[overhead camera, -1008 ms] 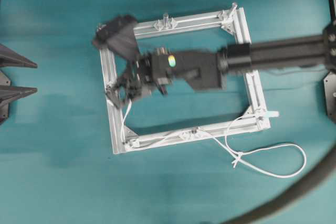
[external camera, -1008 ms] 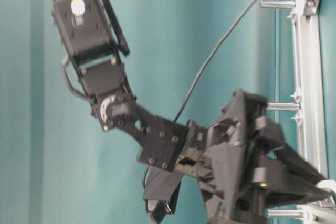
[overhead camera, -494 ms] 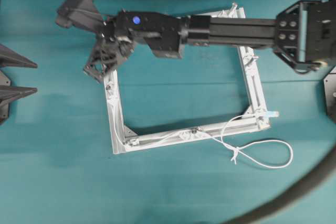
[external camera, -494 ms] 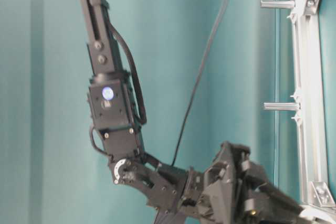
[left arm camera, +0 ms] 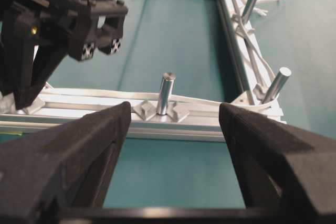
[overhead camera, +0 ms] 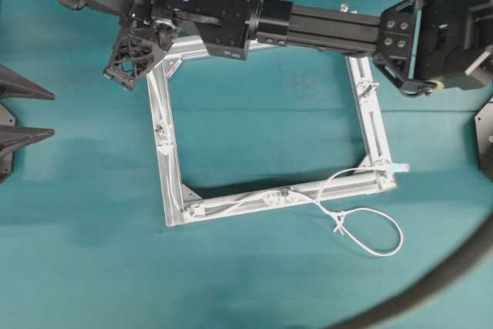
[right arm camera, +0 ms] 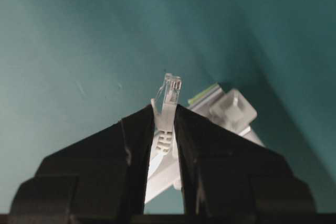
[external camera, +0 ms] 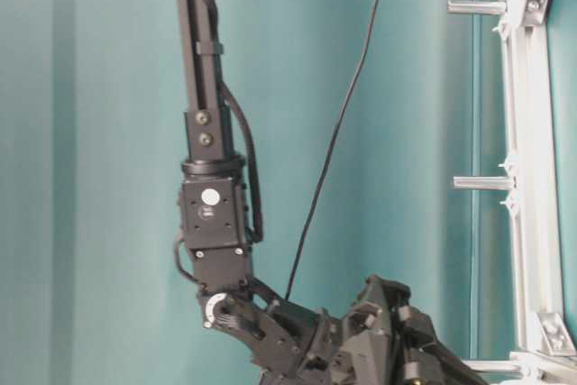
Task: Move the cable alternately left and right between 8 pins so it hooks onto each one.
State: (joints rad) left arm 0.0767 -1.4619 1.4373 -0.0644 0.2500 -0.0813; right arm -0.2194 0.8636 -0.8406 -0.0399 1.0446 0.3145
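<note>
The square silver frame (overhead camera: 371, 125) lies flat with small upright pins (overhead camera: 161, 125) around it. My right gripper (overhead camera: 117, 76) reaches across to just outside the frame's top-left corner. In the right wrist view that gripper (right arm camera: 164, 109) is shut on the cable's clear plug (right arm camera: 169, 92). The white cable (overhead camera: 340, 223) runs along the left and bottom rails and ends in a loose loop off the bottom-right corner. My left gripper (overhead camera: 50, 115) rests at the left edge, wide open. The left gripper (left arm camera: 174, 113) faces a pin (left arm camera: 166, 94) with cable (left arm camera: 105, 94) behind it.
A thick dark hose (overhead camera: 439, 275) curves across the bottom-right corner of the table. The right arm's long black forearm (overhead camera: 323, 28) lies over the frame's top rail. In the table-level view, pins (external camera: 482, 183) stick out sideways from the frame (external camera: 532, 132).
The right gripper has travelled from the frame's left rail up to its top-left corner with the plug. The cable now lies along the left rail, and the loose loop has shrunk.
</note>
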